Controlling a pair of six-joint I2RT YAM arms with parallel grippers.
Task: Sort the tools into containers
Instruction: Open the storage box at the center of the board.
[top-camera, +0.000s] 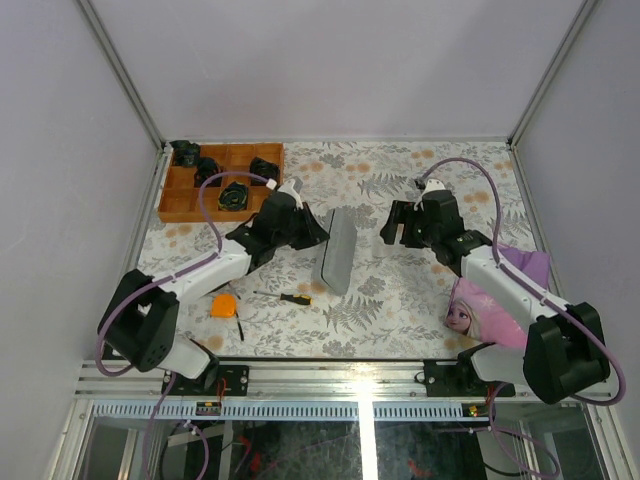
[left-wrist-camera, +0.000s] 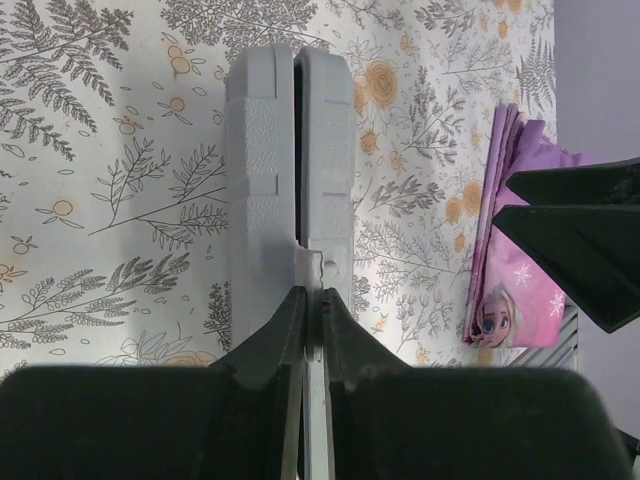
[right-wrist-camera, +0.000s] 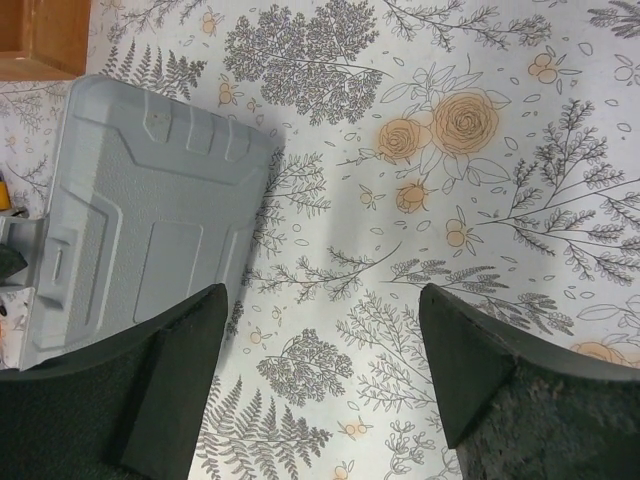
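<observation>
The grey hinged case (top-camera: 335, 250) stands on its edge mid-table, nearly closed; the left wrist view shows it edge-on (left-wrist-camera: 290, 150) with a narrow slit between its halves. My left gripper (top-camera: 316, 228) is shut on the thin latch tab at the case's near edge (left-wrist-camera: 312, 305). My right gripper (top-camera: 400, 228) hangs open to the right of the case, holding nothing (right-wrist-camera: 320, 370), and the case's ribbed face (right-wrist-camera: 150, 240) lies to its left. On the cloth near the left arm lie a round orange tape measure (top-camera: 224, 305), a black-and-orange screwdriver (top-camera: 290, 297) and a thin black key (top-camera: 240, 328).
A wooden compartment tray (top-camera: 175, 205) with black parts stands at the back left; its corner shows in the right wrist view (right-wrist-camera: 40, 35). A purple cartoon-print pouch (top-camera: 500, 295) lies beside the right arm, and also shows in the left wrist view (left-wrist-camera: 510, 250). White walls enclose the table.
</observation>
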